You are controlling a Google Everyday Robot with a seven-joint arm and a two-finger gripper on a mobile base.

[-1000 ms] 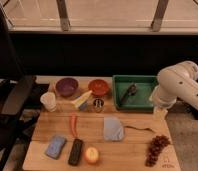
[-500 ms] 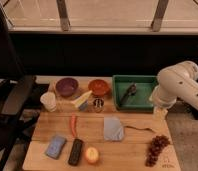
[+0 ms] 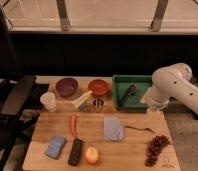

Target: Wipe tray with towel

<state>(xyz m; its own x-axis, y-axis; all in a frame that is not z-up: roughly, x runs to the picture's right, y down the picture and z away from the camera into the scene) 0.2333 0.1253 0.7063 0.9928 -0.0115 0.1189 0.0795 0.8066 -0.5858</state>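
We see thin rumpled towel on wooden table | green walled rectangular tray behind | gripper at tray's right edge, grip: cannot tell

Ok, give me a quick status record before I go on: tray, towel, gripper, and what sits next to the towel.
tray: green tray, back right of the table, dark item lying inside
towel: pale grey-blue towel, rumpled on the table in front of the tray, not in it
gripper: gripper by the tray's front right corner, right of the towel and apart from it
towel held: no
beside towel: orange carrot to its left, grapes to its front right
wiping: not yet begun
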